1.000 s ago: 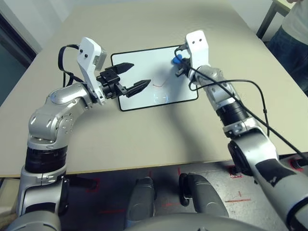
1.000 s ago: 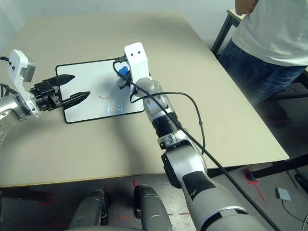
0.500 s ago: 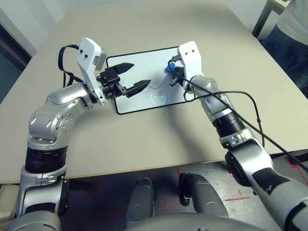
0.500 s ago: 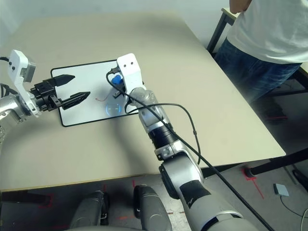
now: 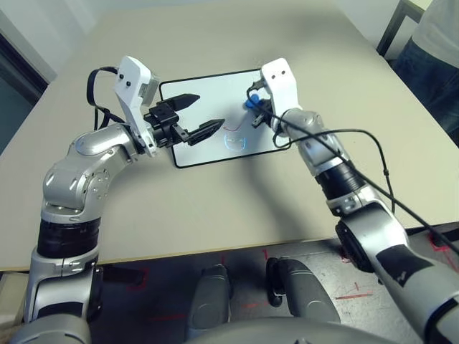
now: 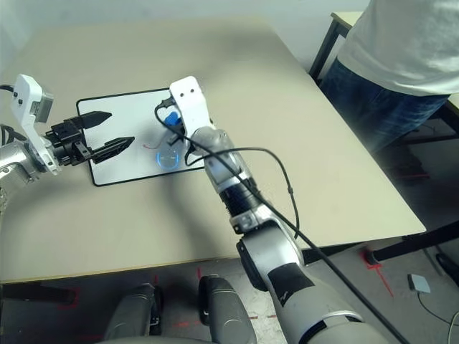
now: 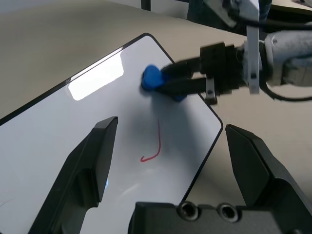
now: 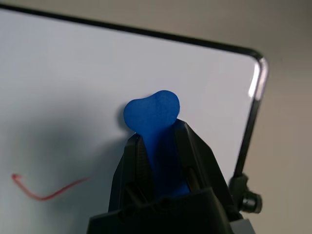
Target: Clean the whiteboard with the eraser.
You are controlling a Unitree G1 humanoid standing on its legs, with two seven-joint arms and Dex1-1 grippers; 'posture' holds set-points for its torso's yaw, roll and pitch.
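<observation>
At left, the left gripper (image 5: 211, 109) hangs spread and empty above the whiteboard (image 5: 204, 154). Next, a red stroke (image 7: 159, 139) remains on the board. Right of it, the blue eraser (image 8: 153, 109), clamped in the right gripper (image 8: 157, 131), has moved nearer the stroke over the last second, so wiping probably comes next.

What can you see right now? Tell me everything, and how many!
Whiteboard: one, white with black frame, on the table
Eraser: one, blue, between the right gripper's fingers, at the whiteboard
Pen mark: one, red, on the whiteboard
Table: one, beige, in front of the robot
Person: one, white top and blue jeans, beyond the table's right side
Left gripper: one, black, open above the whiteboard
Right gripper: one, black, shut on the eraser
Arms: two, silver, reaching over the table
</observation>
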